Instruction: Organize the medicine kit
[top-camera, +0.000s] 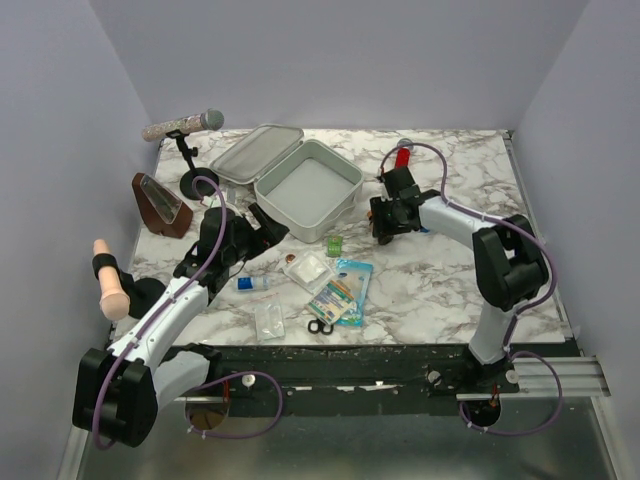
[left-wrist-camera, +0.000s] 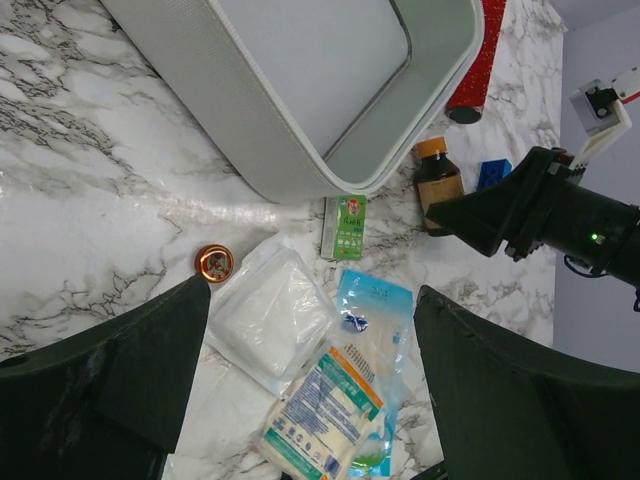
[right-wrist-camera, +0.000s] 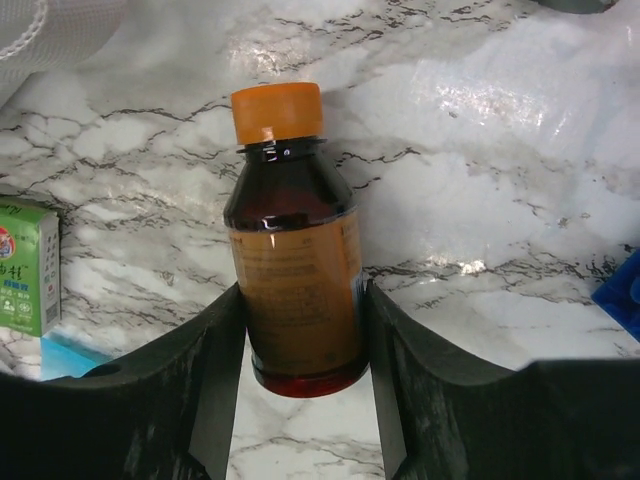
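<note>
Your medicine kit (top-camera: 308, 190) sits open and bare at the back of the worktop (top-camera: 450, 270), nothing packed yet. Your right pincer (right-wrist-camera: 305, 310) presses both sides of a brown bottle (right-wrist-camera: 295, 260). Your left pincer (left-wrist-camera: 312, 295) hangs wide open and empty over the packets (left-wrist-camera: 270, 320) and green box (left-wrist-camera: 345, 227) left to stow.

We see a glossy marble-look table (top-camera: 450, 285), a matt, finely textured medicine kit (left-wrist-camera: 230, 120), a shiny brown bottle (right-wrist-camera: 295, 280).

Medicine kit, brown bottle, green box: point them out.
medicine kit (left-wrist-camera: 230, 110), left wrist view, outer side wall.
brown bottle (right-wrist-camera: 295, 290), right wrist view, label.
green box (left-wrist-camera: 345, 228), left wrist view, printed face.
</note>
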